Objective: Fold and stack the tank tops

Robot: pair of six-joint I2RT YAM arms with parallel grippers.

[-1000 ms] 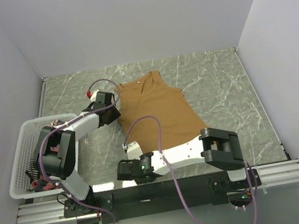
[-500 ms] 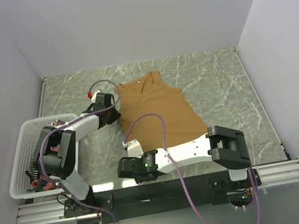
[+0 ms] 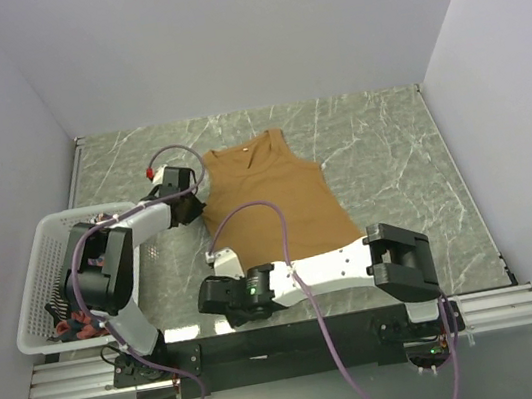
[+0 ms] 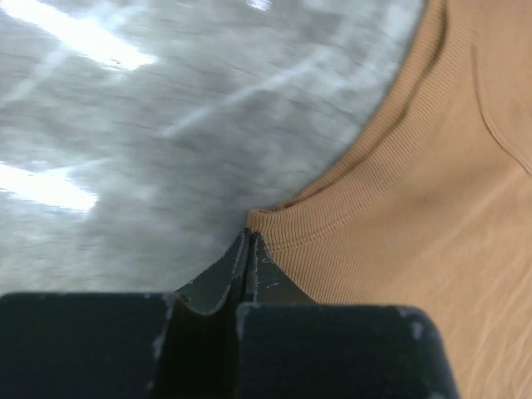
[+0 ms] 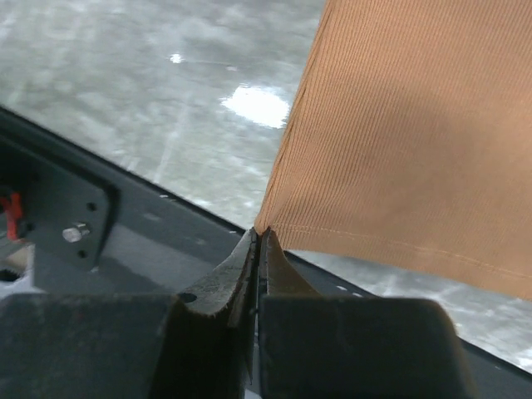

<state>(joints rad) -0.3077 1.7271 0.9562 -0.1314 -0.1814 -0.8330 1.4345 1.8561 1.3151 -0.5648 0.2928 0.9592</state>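
Observation:
A plain tan-brown tank top (image 3: 277,203) lies spread on the marble table, neck toward the back wall. My left gripper (image 3: 195,200) is at its left armhole. In the left wrist view this gripper (image 4: 248,241) is shut on the ribbed corner of the tank top (image 4: 399,208). My right gripper (image 3: 212,291) is near the table's front edge. It (image 5: 257,237) is shut on the bottom hem corner of the tank top (image 5: 416,125) and holds it raised off the surface. Rust-red cloth (image 3: 78,325) and dark striped cloth (image 3: 59,298) lie in the basket.
A white mesh basket (image 3: 31,282) stands at the table's left edge, beside the left arm. The black mounting rail (image 5: 125,224) runs just under the right gripper. Grey walls close in the table on three sides.
The left gripper's jaws have closed on the tank top's armhole corner. Both grippers have shifted a little to the left, and the tank top has moved left with them.

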